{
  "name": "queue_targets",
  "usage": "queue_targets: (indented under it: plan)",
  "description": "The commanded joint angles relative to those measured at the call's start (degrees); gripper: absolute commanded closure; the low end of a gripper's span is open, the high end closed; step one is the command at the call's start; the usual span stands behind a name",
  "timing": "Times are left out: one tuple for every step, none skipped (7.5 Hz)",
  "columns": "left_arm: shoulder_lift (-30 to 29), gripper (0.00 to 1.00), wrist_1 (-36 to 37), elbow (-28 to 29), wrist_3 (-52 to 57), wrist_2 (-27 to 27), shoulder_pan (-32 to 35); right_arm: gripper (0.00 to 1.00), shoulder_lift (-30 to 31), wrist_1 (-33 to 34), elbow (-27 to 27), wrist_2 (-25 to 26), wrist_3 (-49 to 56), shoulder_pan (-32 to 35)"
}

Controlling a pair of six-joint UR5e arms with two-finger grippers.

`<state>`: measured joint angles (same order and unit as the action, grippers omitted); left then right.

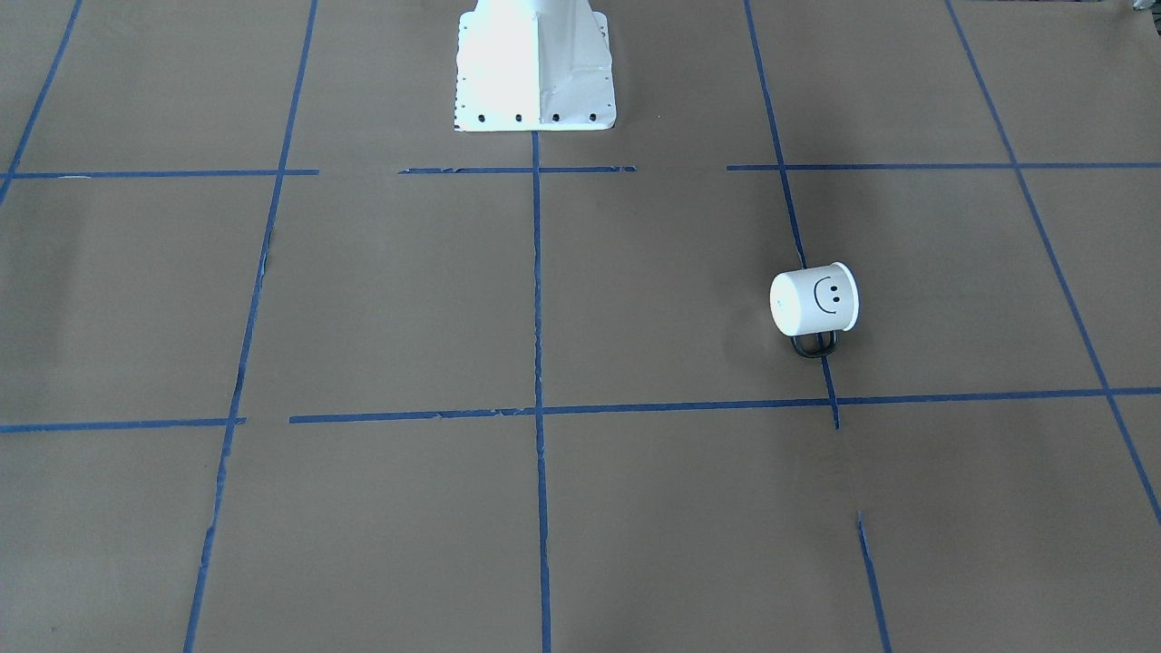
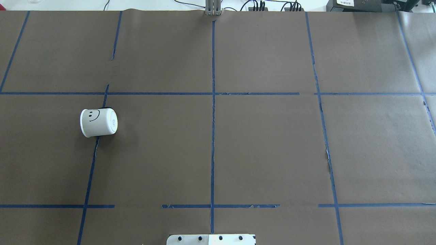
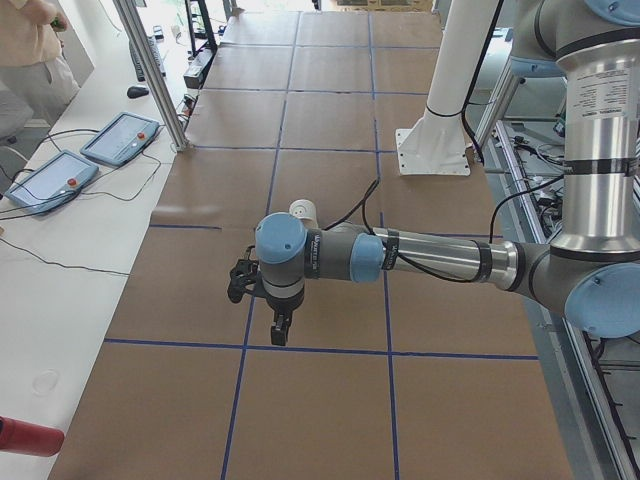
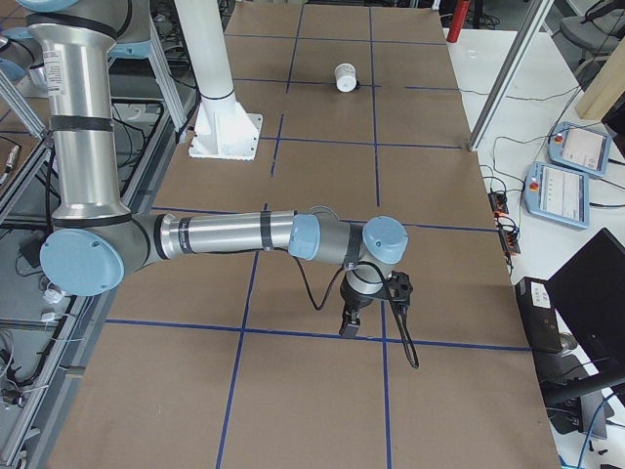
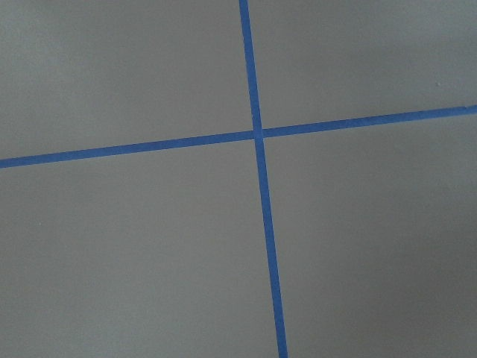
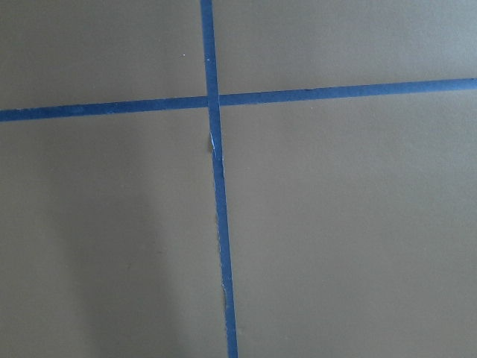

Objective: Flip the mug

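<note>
Dark two-finger left tool [image 3: 281, 325] and right tool [image 4: 349, 327] hang over the brown paper-covered worktop [image 3: 320, 410], spread or pressed together I cannot tell, while the small white enamel smiley-face mug [image 1: 814, 300] lies on its side across a blue tape line [image 1: 791, 209], on the robot's left.

- The mug [image 1: 814, 301] is small and white, with a black smiley face on its wall and a thin black loop handle.
- It lies on its side on the desk [image 1: 381, 299]. The closed base points toward the desk's middle and the face is turned up.
- The handle lies low on the side away from the robot.
- It rests across a blue tape line [image 1: 787, 195] in the robot's left half.
</note>
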<state>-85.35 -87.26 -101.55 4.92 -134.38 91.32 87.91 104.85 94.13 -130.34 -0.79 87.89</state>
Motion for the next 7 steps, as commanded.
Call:
queue_targets:
  plan:
    - [-0.5,0.00,-0.1,-0.1,0.0,0.1,0.0,0.00,0.0,0.0,0.0,0.0,0.0,0.0]
    - [-0.8,0.00,-2.1,0.9,0.0,0.1,-0.2,0.00,0.1,0.0,0.0,0.0,0.0,0.0]
    - [-0.9,0.00,-3.7,0.8,-0.1,0.0,-0.2,0.00,0.0,0.0,0.0,0.0,0.0,0.0]
    - [-0.8,0.00,-3.7,0.3,-0.2,0.0,-0.2,0.00,0.0,0.0,0.0,0.0,0.0,0.0]
    - [-2.1,0.00,-3.8,0.3,-0.1,0.1,-1.0,0.00,0.1,0.0,0.0,0.0,0.0,0.0]
    - [-4.2,0.00,-4.9,0.5,-0.7,0.1,-3.1,0.00,0.0,0.0,0.0,0.0,0.0,0.0]
    - [-4.5,0.00,-9.1,0.7,-3.9,-0.1,-5.5,0.00,0.0,0.0,0.0,0.0,0.0,0.0]
